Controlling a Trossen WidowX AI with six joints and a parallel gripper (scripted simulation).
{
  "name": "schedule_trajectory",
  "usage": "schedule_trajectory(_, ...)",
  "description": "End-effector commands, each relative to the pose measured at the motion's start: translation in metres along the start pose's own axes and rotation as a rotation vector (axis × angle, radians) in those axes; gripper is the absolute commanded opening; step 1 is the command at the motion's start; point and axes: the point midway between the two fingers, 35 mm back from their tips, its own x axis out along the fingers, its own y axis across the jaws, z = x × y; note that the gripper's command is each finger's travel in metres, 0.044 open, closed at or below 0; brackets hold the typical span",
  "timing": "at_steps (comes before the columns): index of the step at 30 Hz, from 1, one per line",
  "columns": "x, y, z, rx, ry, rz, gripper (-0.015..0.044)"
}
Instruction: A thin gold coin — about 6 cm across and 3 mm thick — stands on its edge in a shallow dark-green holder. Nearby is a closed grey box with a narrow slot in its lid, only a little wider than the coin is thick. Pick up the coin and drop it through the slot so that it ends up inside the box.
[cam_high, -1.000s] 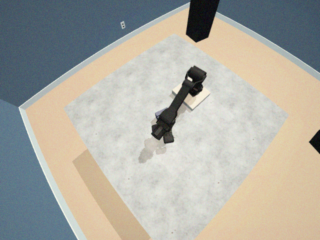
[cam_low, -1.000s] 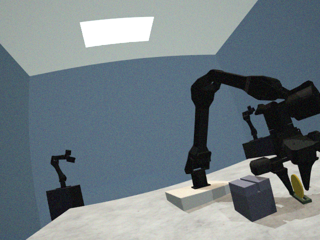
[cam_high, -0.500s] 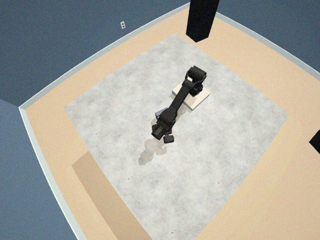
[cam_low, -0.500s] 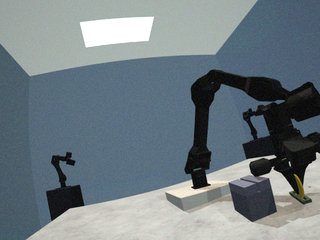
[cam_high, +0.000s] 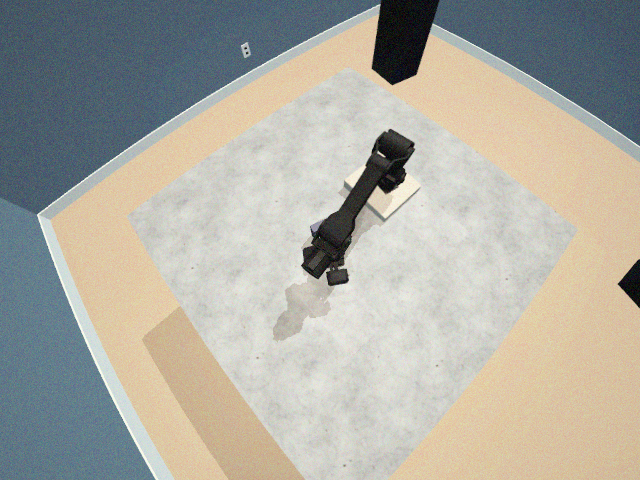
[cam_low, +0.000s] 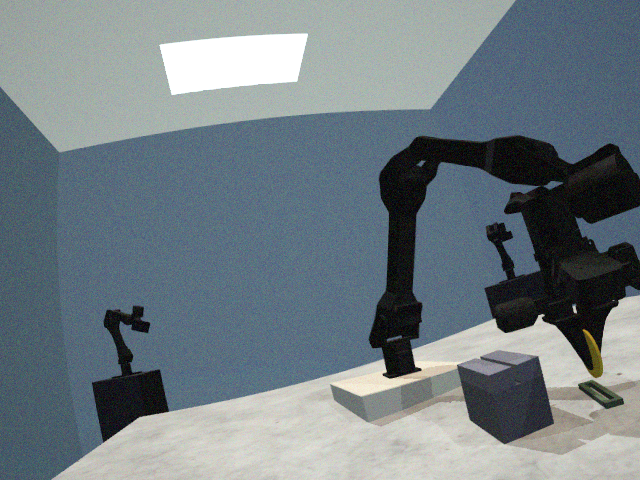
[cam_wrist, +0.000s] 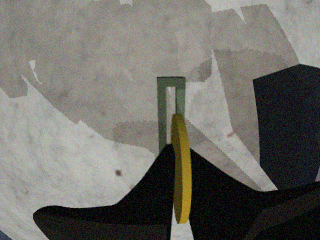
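Coin (cam_low: 593, 352) — clamped in the hand (cam_low: 586, 351) — hangs above its vacated holder (cam_low: 600, 393), beside the box (cam_low: 504, 395).

No writing, label, brand, number or sign can be read in any of the three views. The top view shows a small white plate (cam_high: 245, 49) on the blue wall in the upper left of the frame, with two dark marks on it, but these are too small to read as letters or figures. The grey box (cam_low: 504, 395) in the lower right of the exterior view has plain faces, the yellow coin (cam_wrist: 180, 167) at the centre of the wrist view shows only its bare edge, and the black arm (cam_low: 400, 248) carries no visible marking.
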Motion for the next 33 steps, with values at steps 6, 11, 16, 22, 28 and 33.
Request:
schedule_trajectory(6, -0.026, 0.002, 0.003, 0.002, -0.010, 0.007, 0.0000)
schedule_trajectory(11, -0.039, 0.002, 0.002, 0.002, -0.010, 0.007, 0.0000)
schedule_trajectory(16, -0.052, 0.001, 0.002, 0.002, -0.010, 0.007, 0.0000)
schedule_trajectory(22, -0.068, 0.000, 0.000, 0.002, -0.010, 0.006, 0.0000)
schedule_trajectory(28, -0.072, 0.000, -0.001, -0.047, -0.010, 0.006, 0.0000)
schedule_trajectory(33, -0.072, 0.003, -0.005, -0.215, -0.011, 0.005, 0.0000)
